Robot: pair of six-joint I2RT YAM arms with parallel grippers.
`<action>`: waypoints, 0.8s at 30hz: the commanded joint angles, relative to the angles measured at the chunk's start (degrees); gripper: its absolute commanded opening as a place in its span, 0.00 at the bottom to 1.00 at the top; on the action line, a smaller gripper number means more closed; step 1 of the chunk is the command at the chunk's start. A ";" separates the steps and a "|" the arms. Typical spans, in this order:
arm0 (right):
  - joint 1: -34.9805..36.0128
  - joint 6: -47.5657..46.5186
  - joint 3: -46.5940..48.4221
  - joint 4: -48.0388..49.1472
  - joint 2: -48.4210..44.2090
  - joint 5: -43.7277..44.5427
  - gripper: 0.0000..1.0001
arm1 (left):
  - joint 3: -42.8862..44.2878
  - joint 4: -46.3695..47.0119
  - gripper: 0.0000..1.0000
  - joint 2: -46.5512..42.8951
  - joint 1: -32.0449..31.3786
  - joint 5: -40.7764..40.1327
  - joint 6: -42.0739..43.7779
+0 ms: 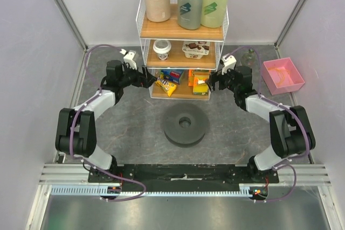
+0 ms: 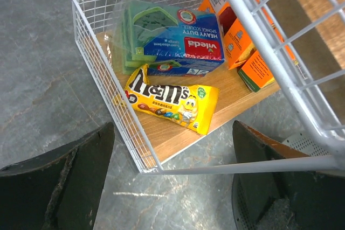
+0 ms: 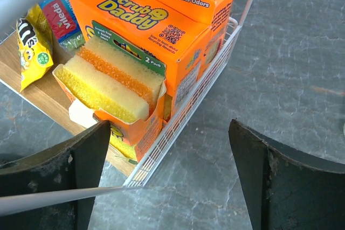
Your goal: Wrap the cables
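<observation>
The thin yellow-orange cable (image 1: 281, 72) lies in loose loops inside a pink tray (image 1: 296, 78) at the far right of the table. Neither gripper is near it. My left gripper (image 1: 149, 78) is open and empty at the left front corner of the wire shelf's bottom tier; in the left wrist view (image 2: 172, 187) the shelf's corner post stands between its fingers. My right gripper (image 1: 211, 83) is open and empty at the shelf's right front corner, next to the orange sponge boxes (image 3: 145, 41). The cable shows in neither wrist view.
A dark grey round spool (image 1: 185, 124) lies on the table between the arms. A white wire shelf (image 1: 141, 22) at the back holds bottles, tubs, a yellow candy bag (image 2: 172, 100), a blue sponge pack (image 2: 172, 39) and the sponge boxes. A small glass object (image 1: 249, 56) stands beside the pink tray.
</observation>
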 commanded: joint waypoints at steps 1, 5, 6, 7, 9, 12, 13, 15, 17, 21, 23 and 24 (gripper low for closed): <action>-1.39 -0.61 5.99 2.87 4.53 1.22 0.99 | 4.65 4.08 0.95 3.85 -0.62 -3.07 -2.34; -2.71 -0.61 10.56 3.31 8.84 0.95 0.99 | 7.81 4.96 0.95 7.54 -0.63 -3.69 -2.87; -2.97 -0.87 11.79 3.39 9.89 0.87 0.99 | 8.69 5.05 0.95 8.60 -0.54 -4.21 -2.96; -3.24 -1.14 13.11 3.39 10.95 0.95 0.99 | 9.83 5.05 0.95 9.57 -0.45 -4.65 -2.87; -3.41 -1.23 15.74 3.22 13.41 0.87 0.99 | 11.85 5.05 0.95 11.94 -0.36 -5.44 -2.78; -3.59 -1.23 19.70 2.96 16.40 0.86 0.99 | 15.46 5.05 0.95 15.28 -0.45 -5.19 -2.96; -3.68 -1.31 20.84 2.87 17.63 0.95 0.99 | 16.68 4.96 0.95 16.25 -0.36 -5.18 -3.13; -3.77 -1.14 23.48 2.87 19.65 1.30 0.99 | 18.71 4.88 0.95 18.00 -0.36 -5.53 -3.13; -3.94 -0.97 25.68 2.78 21.67 1.57 0.99 | 20.64 4.79 0.95 19.76 -0.36 -6.06 -3.13; -4.03 -0.96 29.20 2.34 24.14 1.66 0.99 | 23.63 4.52 0.95 22.05 -0.36 -5.98 -3.04; -4.21 -0.96 29.99 2.17 24.67 1.31 0.99 | 24.34 4.35 0.95 22.49 -0.27 -5.89 -3.13; -4.21 -1.22 30.00 2.16 24.32 0.78 0.99 | 24.52 4.43 0.94 22.50 -0.27 -5.63 -3.22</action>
